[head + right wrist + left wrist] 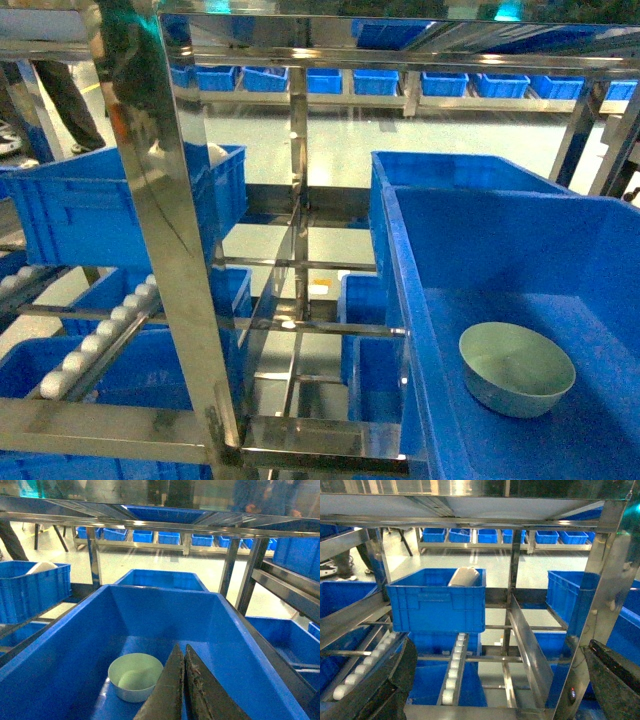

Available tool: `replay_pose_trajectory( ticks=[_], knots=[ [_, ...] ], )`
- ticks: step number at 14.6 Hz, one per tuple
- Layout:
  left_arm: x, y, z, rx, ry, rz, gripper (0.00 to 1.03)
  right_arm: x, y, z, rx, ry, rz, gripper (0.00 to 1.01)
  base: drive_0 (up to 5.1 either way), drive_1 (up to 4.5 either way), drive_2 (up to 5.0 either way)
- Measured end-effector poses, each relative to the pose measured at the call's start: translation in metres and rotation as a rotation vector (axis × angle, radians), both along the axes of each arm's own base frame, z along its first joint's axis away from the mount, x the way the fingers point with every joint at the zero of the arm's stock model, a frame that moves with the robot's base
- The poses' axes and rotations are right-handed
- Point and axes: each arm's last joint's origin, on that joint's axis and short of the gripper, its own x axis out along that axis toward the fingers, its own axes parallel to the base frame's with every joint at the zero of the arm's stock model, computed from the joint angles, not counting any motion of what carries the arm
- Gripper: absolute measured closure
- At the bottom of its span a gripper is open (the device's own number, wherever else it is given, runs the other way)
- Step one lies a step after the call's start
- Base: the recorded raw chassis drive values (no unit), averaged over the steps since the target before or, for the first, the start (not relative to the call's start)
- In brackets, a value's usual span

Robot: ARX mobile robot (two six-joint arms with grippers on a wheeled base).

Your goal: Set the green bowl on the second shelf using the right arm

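While green bowl sits in blue bin, right end effector closed empty well short of it, left end effector's state unclear.

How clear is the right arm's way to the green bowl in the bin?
Probably clear: the green bowl sits alone in the open-topped blue bin, with the right end effector still some way back from it, fingers together.

Open top above green bowl, blue bin walls all around.
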Motion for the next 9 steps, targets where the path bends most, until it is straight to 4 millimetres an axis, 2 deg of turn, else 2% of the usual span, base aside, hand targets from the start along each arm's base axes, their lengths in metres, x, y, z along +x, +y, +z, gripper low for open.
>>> replay_pose_trajectory(
  ticks=[1, 5, 9],
  knots=[
    [0.0000, 0.0000, 0.0000, 0.000, 0.000, 0.000, 0.05, 0.0000, 0.0000, -0.0001, 0.000, 0.001, 0.000, 0.99, 0.0, 0.00, 0.0],
    [0.0000, 0.0000, 0.0000, 0.000, 0.000, 0.000, 0.05, 0.0000, 0.0000, -0.0001, 0.000, 0.001, 0.000, 0.98, 0.0, 0.00, 0.0],
    [0.0000, 0.0000, 0.0000, 0.000, 0.000, 0.000, 0.05, 0.0000, 0.0000, -0.0001, 0.000, 0.001, 0.000, 0.45, 0.0, 0.00, 0.0]
  ],
)
